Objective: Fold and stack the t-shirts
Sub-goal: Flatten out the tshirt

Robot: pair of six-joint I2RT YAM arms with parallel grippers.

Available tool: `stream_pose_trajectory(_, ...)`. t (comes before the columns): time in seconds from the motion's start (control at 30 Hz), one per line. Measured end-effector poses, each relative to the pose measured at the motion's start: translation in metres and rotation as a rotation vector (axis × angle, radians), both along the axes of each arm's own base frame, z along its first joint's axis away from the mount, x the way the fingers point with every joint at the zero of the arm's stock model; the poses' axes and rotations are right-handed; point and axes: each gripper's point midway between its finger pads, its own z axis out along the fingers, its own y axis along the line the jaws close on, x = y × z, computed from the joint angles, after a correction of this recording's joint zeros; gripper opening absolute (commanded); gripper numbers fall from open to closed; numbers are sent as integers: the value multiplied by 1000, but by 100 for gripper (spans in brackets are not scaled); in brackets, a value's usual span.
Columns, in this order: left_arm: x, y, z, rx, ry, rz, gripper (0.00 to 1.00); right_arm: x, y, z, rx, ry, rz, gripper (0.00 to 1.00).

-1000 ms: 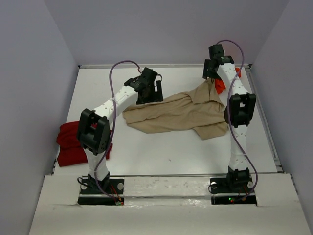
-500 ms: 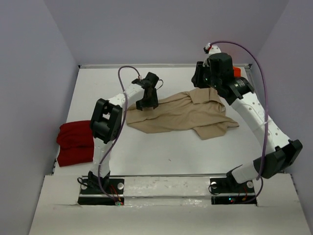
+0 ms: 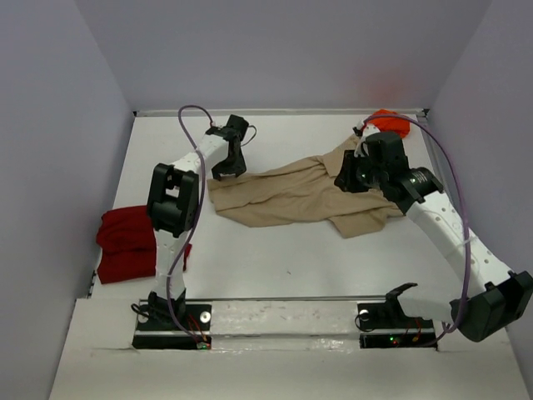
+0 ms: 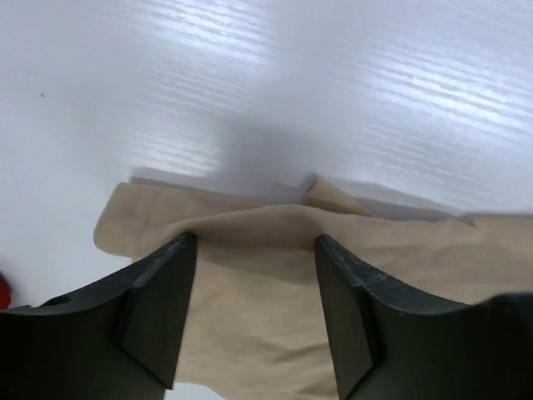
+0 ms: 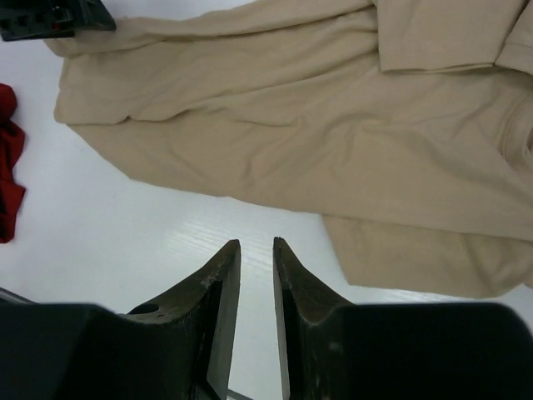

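The tan t-shirt (image 3: 300,193) lies crumpled across the middle of the table, its collar end to the right. My left gripper (image 3: 226,167) is open at the shirt's left end; in the left wrist view (image 4: 254,242) its jaws straddle a fold of the tan cloth (image 4: 250,283) without closing on it. My right gripper (image 3: 348,179) hovers above the shirt's right part. Its jaws (image 5: 255,243) stand a narrow gap apart and hold nothing, with the tan shirt (image 5: 333,125) below. The dark red shirt (image 3: 125,242) lies bunched at the left edge. The orange shirt (image 3: 390,122) lies at the back right corner.
A white table (image 3: 283,267) with walls on three sides and a raised rim at the back (image 3: 283,111). The left gripper's fingers (image 5: 50,21) show in the right wrist view's top left corner, and the red shirt (image 5: 7,167) at its left edge.
My right gripper left the shirt's collar end and swung up and forward over the shirt. My left gripper moved left and down to the shirt's left end. The orange shirt came more fully into view.
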Motion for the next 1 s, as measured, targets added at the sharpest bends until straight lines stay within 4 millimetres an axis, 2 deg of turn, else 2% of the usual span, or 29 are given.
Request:
stream_pose_trajectory(0.03, 3, 3, -3, 6, 4, 7, 56, -4, 0, 0, 5, 2, 3, 28)
stream_pose_trajectory(0.17, 9, 3, -19, 17, 28, 3, 2, -17, -5, 15, 34, -49, 7, 28)
stream_pose_trajectory(0.3, 7, 2, -30, 23, 52, 0, 0, -24, -8, 31, 56, -98, 8, 28)
stream_pose_trajectory(0.4, 9, 2, -28, 28, 45, 1, 0, -23, -7, 25, 56, -86, 13, 28)
stream_pose_trajectory(0.43, 9, 3, -27, 32, 44, 3, 0, -23, -6, 20, 54, -75, 15, 27)
stream_pose_trajectory(0.47, 9, 4, -25, 36, 43, 4, 0, -22, -2, -2, 45, -19, 19, 25)
stream_pose_trajectory(0.5, 14, 4, -18, 45, 28, 8, 0, -22, -2, -10, 39, 0, 20, 24)
stream_pose_trajectory(0.57, 23, 5, -4, 53, 5, 15, 0, -22, 3, -37, 27, 64, 21, 23)
stream_pose_trajectory(0.73, 71, 4, 44, 26, -130, 35, 0, -34, 22, -98, -25, 229, 58, 20)
stream_pose_trajectory(0.8, 89, 11, 60, 16, -179, 50, 0, -38, 28, -110, -37, 268, 72, 20)
stream_pose_trajectory(0.87, 104, 23, 68, 14, -213, 71, 0, -39, 31, -113, -39, 278, 79, 19)
stream_pose_trajectory(1.0, 120, 60, 58, 36, -208, 120, 0, -35, 35, -113, -30, 267, 79, 19)
